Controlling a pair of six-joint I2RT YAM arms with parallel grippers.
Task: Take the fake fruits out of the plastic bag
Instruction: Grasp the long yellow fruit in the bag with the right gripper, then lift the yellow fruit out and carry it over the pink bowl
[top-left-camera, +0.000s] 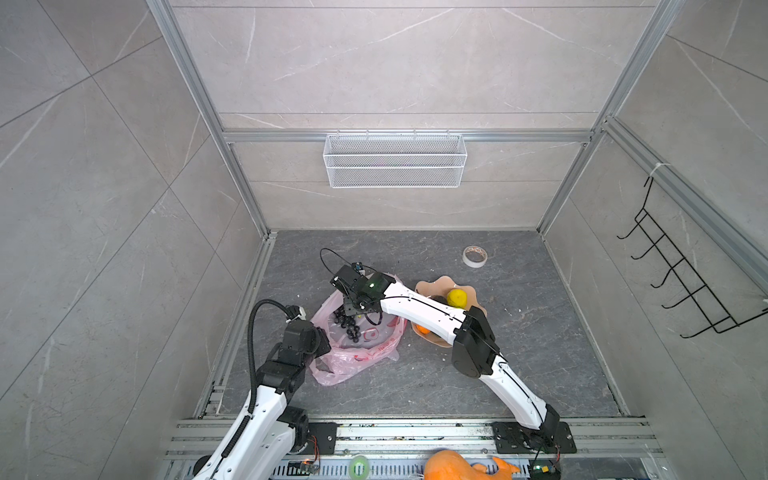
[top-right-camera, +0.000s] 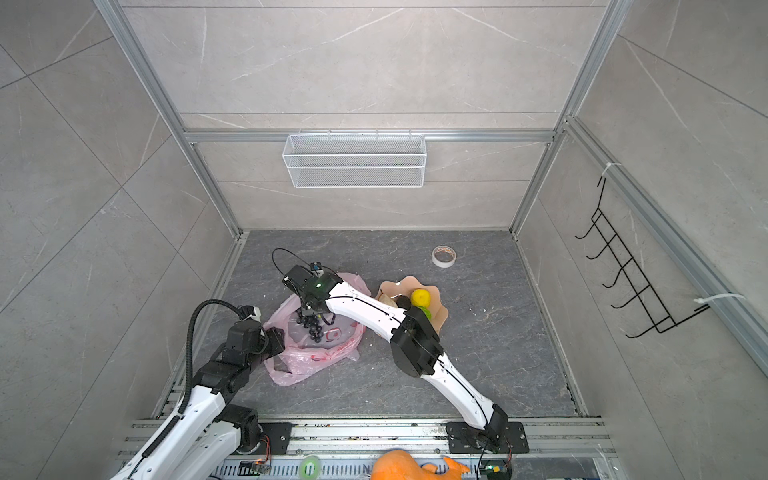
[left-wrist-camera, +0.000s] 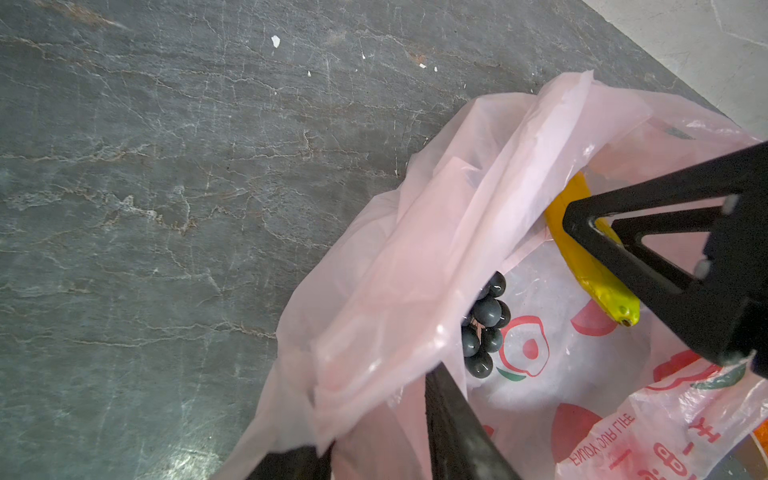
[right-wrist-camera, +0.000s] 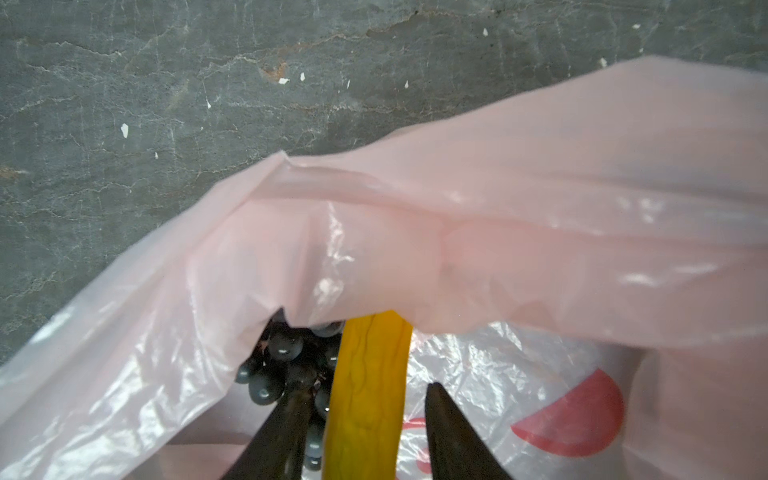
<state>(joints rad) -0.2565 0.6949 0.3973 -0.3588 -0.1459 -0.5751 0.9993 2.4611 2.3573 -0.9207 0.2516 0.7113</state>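
Observation:
The pink plastic bag (top-left-camera: 357, 353) (top-right-camera: 320, 355) lies left of centre on the dark floor, its mouth held up. My left gripper (top-left-camera: 322, 338) (left-wrist-camera: 374, 415) is open around a fold of its rim (left-wrist-camera: 415, 249). Inside lie a yellow banana (left-wrist-camera: 582, 266) (right-wrist-camera: 370, 395) and a black grape bunch (top-left-camera: 351, 326) (left-wrist-camera: 484, 328) (right-wrist-camera: 282, 361). My right gripper (top-left-camera: 349, 309) (right-wrist-camera: 365, 409) reaches into the bag (right-wrist-camera: 540, 208). It is open with a finger on each side of the banana, a gap showing on one side. A lemon (top-left-camera: 456, 297), an orange (top-left-camera: 423, 330) and a dark avocado (top-right-camera: 402, 301) sit on the plate.
The peach scalloped plate (top-left-camera: 432, 286) stands right of the bag, partly under my right arm. A tape roll (top-left-camera: 475, 256) lies at the back right. A white wire basket (top-left-camera: 395, 160) hangs on the back wall and a black hook rack (top-left-camera: 685, 282) on the right wall. A large orange object (top-left-camera: 453, 465) is at the front edge.

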